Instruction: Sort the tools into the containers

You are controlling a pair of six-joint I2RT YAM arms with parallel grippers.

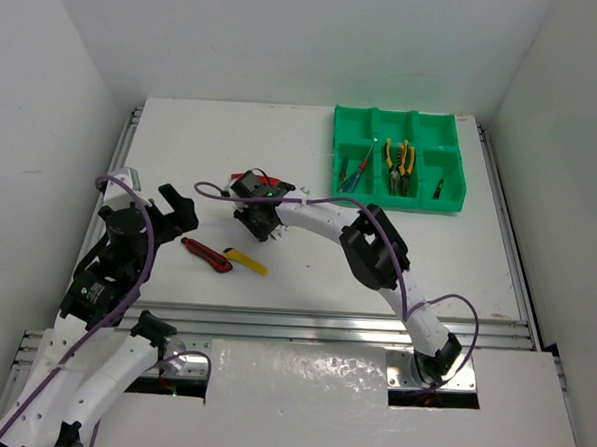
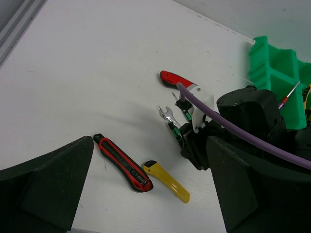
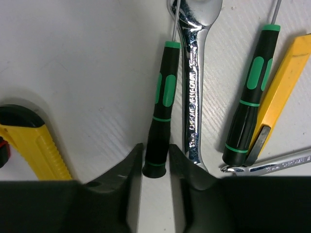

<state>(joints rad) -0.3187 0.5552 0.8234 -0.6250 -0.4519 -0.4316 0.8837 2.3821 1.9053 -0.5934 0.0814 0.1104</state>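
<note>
The right claw (image 3: pixel 156 162) pinches the butt of a green-handled screwdriver (image 3: pixel 164 92) lying on the bench (image 3: pixel 87 58) beside a wrench (image 3: pixel 194 87). The left claw (image 1: pixel 164 211) gapes wide, empty.

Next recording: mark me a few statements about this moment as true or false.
The yellow-handled pliers lie in the green tray. True.
The left gripper holds the red utility knife. False: it is open and empty; the knife lies on the table.
The right gripper grips a green-handled screwdriver by its handle. True.
The yellow utility knife is in the tray. False: it lies on the table beside the red one.
</note>
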